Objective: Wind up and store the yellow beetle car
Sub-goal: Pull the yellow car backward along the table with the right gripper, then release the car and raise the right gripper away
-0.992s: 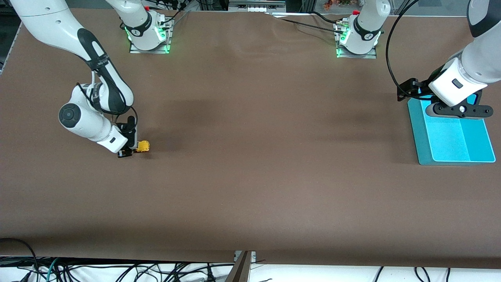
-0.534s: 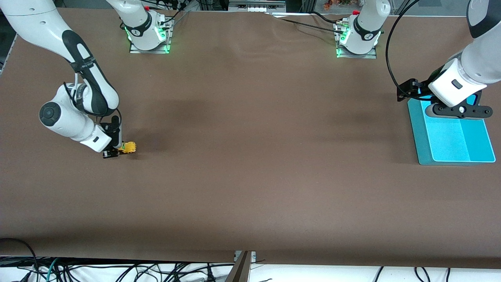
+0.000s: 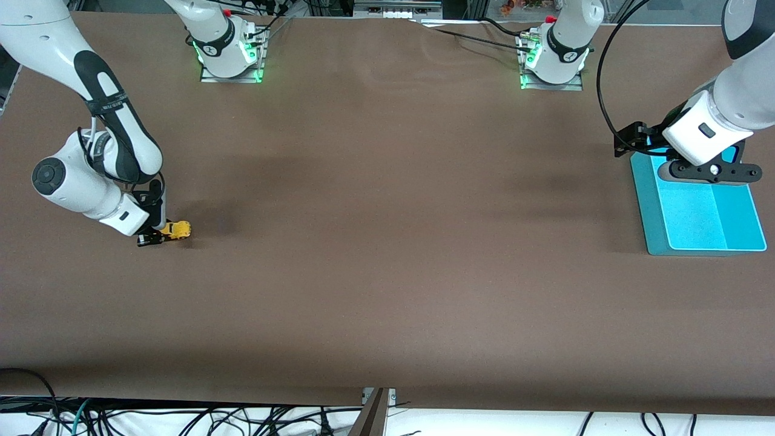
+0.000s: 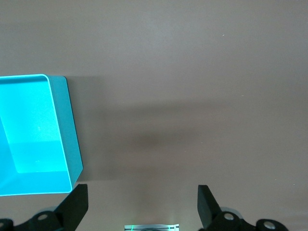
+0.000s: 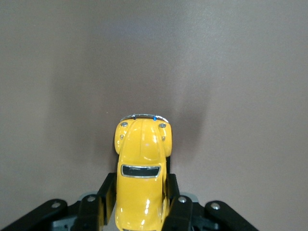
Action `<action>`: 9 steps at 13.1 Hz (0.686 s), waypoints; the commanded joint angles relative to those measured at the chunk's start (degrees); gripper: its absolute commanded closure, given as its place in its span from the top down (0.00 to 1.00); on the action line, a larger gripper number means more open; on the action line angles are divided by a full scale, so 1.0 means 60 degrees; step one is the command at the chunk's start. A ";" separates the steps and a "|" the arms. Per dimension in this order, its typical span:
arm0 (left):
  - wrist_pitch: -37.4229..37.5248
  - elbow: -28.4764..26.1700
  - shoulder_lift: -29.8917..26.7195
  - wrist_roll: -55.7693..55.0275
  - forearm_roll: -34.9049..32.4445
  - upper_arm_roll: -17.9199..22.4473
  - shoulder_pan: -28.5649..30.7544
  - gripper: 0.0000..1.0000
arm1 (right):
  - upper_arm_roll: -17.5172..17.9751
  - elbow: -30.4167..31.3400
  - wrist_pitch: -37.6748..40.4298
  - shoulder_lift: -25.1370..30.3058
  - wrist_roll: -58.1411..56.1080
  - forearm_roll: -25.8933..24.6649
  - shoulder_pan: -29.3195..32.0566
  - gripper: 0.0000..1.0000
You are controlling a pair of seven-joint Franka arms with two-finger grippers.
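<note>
Right jaws clamp the yellow beetle car [image 5: 142, 166] between them.

The yellow beetle car [image 3: 177, 229] [image 5: 142, 175], glossy and rounded, sits on the tabletop [image 3: 387, 242] at the right arm's end, its sides clamped.

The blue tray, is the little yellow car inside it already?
No. The blue tray holds nothing, and the yellow car sits pinched in the right claw at the right arm's end of the table.
</note>
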State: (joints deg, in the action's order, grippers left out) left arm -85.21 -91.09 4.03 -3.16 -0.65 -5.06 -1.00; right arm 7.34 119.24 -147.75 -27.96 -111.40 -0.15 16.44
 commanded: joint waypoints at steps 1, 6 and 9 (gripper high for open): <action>0.0226 0.0284 0.0105 -0.0045 0.0124 -0.0006 0.0078 1.00 | 0.0006 -0.0244 -0.0131 -0.0643 -0.0141 0.0157 0.0044 0.59; 0.0226 0.0284 0.0105 -0.0060 0.0124 -0.0006 0.0063 1.00 | 0.0475 -0.1253 0.1287 -0.0570 0.0577 0.0172 0.0015 0.99; 0.0226 0.0284 0.0105 -0.0060 0.0124 -0.0006 0.0063 1.00 | 0.0724 -0.1576 0.1829 -0.0278 0.0971 0.0172 -0.0015 0.99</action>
State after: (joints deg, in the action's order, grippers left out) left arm -85.20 -91.09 4.03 -3.16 -0.65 -5.03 -0.86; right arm 10.83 111.44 -140.06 -30.93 -107.39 0.05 16.26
